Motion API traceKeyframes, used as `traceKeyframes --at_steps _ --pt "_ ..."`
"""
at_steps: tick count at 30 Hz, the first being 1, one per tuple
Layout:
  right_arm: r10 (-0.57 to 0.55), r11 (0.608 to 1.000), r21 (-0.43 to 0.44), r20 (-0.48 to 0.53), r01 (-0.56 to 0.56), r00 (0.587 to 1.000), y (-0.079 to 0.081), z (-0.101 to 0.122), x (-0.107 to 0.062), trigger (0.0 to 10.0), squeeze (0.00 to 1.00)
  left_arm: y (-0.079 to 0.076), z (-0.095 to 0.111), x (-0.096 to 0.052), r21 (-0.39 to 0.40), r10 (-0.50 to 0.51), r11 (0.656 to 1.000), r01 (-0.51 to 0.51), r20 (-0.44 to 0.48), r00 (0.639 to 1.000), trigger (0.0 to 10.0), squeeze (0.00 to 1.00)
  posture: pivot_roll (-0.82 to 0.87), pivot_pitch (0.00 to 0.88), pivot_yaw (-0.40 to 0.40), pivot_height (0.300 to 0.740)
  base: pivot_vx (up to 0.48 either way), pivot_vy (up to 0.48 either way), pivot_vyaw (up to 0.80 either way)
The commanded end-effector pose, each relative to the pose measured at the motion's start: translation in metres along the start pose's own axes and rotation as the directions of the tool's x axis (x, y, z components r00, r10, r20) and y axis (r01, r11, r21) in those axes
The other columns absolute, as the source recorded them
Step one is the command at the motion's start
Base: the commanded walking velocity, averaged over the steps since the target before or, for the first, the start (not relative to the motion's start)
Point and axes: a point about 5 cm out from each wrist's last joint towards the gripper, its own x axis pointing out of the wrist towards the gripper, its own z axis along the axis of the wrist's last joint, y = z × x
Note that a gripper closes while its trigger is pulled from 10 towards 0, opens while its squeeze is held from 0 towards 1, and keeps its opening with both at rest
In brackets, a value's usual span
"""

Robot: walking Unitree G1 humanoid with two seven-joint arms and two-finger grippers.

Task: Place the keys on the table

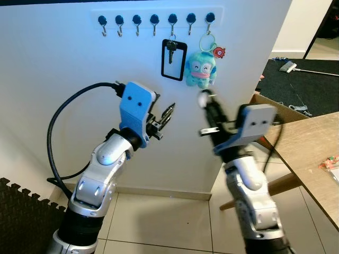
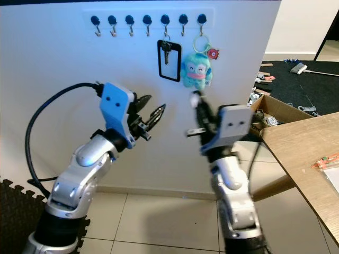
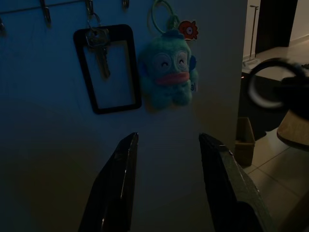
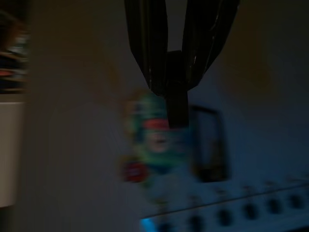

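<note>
On the white wall a key (image 1: pixel 170 50) in a black rectangular frame hangs from a hook. Beside it a teal plush keychain (image 1: pixel 200 69) hangs on a green ring. My left gripper (image 1: pixel 168 112) is raised in front of the wall, below and left of the framed key, and open with nothing between its fingers. My right gripper (image 1: pixel 207 106), blurred, is up just below the plush. In the right wrist view its fingers (image 4: pixel 149 58) lie close together on a small dark tag (image 4: pixel 176 104). A pale ring (image 3: pixel 263 82) shows at its tip.
A row of several black hooks (image 1: pixel 154 20) runs along the top of the wall. A wooden table (image 1: pixel 310 145) stands at the right, with a small colourful packet (image 1: pixel 331 162) on it. Behind it are a cardboard box (image 1: pixel 283 108) and a dark rug (image 1: pixel 302 87). A dark foam mat (image 1: pixel 21 214) lies at lower left.
</note>
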Motion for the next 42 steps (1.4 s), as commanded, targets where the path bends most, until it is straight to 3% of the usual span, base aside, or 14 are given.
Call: traceKeyframes --at_steps 1,5,6,10,17,19,21,25,27,29,36,39,40,42 --pt "-0.046 0.999 -0.025 -0.009 0.045 0.999 -0.009 -0.003 -0.004 10.0 0.00 -0.001 -0.001 -0.003 -0.013 -0.005 1.000 0.005 -0.002 1.000 10.0 0.00 -0.01 0.204 0.064 0.740 0.000 0.000 0.00" --pt "-0.284 0.939 -0.220 -0.067 0.264 0.956 -0.061 -0.010 -0.016 10.0 0.00 0.002 -0.006 -0.002 -0.007 0.002 1.000 -0.003 -0.024 1.000 10.0 0.00 -0.02 0.206 0.067 0.740 0.000 0.000 0.00" --pt "-0.284 0.939 -0.220 -0.067 0.264 0.956 -0.061 -0.010 -0.016 10.0 0.00 0.002 -0.006 -0.002 -0.007 0.002 1.000 -0.003 -0.024 1.000 10.0 0.00 -0.02 0.206 0.067 0.740 0.000 0.000 0.00" --pt "-0.515 0.798 -0.458 -0.179 0.392 0.838 -0.122 -0.037 -0.045 10.0 0.00 0.005 -0.011 -0.001 -0.005 0.026 1.000 -0.026 -0.047 0.999 10.0 0.00 -0.03 0.206 0.069 0.740 0.000 0.000 0.00" --pt "-0.602 0.704 -0.635 -0.298 0.317 0.740 -0.164 -0.057 -0.073 10.0 0.00 0.008 -0.014 -0.002 0.002 0.039 0.999 -0.039 -0.062 0.997 10.0 0.00 -0.03 0.206 0.069 0.740 0.000 0.000 0.00" --pt "-0.669 0.605 -0.733 -0.258 0.309 0.697 -0.186 -0.051 -0.086 10.0 0.00 0.010 -0.016 -0.003 0.009 0.049 0.999 -0.048 -0.072 0.996 10.0 0.00 -0.02 0.207 0.064 0.740 0.000 0.000 0.00" --pt "-0.669 0.605 -0.733 -0.258 0.309 0.697 -0.186 -0.051 -0.086 10.0 0.00 0.010 -0.016 -0.003 0.009 0.049 0.999 -0.048 -0.072 0.996 10.0 0.00 -0.02 0.207 0.064 0.740 0.000 0.000 0.00" --pt "-0.789 0.339 -0.893 -0.100 0.295 0.606 -0.232 -0.024 -0.116 10.0 0.00 0.010 -0.019 -0.005 0.014 0.056 0.998 -0.055 -0.084 0.995 10.0 0.00 -0.02 0.204 0.061 0.740 0.000 0.000 0.00" --pt "-0.789 0.339 -0.893 -0.100 0.295 0.606 -0.232 -0.024 -0.116 10.0 0.00 0.010 -0.019 -0.005 0.014 0.056 0.998 -0.055 -0.084 0.995 10.0 0.00 -0.02 0.204 0.061 0.740 0.000 0.000 0.00" --pt "-0.821 0.259 -0.927 -0.063 0.272 0.567 -0.250 -0.015 -0.131 10.0 0.00 0.010 -0.020 -0.004 0.015 0.056 0.998 -0.055 -0.088 0.995 10.0 0.00 -0.03 0.204 0.062 0.740 0.000 0.000 0.00" --pt "-0.875 0.200 -0.958 -0.081 0.205 0.478 -0.273 -0.018 -0.167 10.0 0.00 0.009 -0.022 -0.003 0.015 0.052 0.999 -0.051 -0.092 0.994 10.0 0.00 -0.04 0.202 0.061 0.740 0.000 0.000 0.00" --pt "-0.946 0.258 -0.920 -0.179 0.295 0.269 -0.275 -0.040 -0.215 10.0 0.00 0.001 -0.018 -0.004 -0.007 -0.026 1.000 0.025 -0.063 0.998 10.0 0.00 -0.04 0.199 0.066 0.740 0.000 0.000 0.00" --pt "-0.946 0.258 -0.920 -0.179 0.295 0.269 -0.275 -0.040 -0.215 10.0 0.00 0.001 -0.018 -0.004 -0.007 -0.026 1.000 0.025 -0.063 0.998 10.0 0.00 -0.04 0.199 0.066 0.740 0.000 0.000 0.00" --pt "-0.956 0.255 -0.923 -0.197 0.287 0.217 -0.274 -0.048 -0.229 10.0 0.00 -0.015 -0.010 -0.009 -0.020 -0.191 0.981 0.191 -0.017 0.981 10.0 0.00 -0.03 0.199 0.067 0.740 0.000 0.000 0.00"
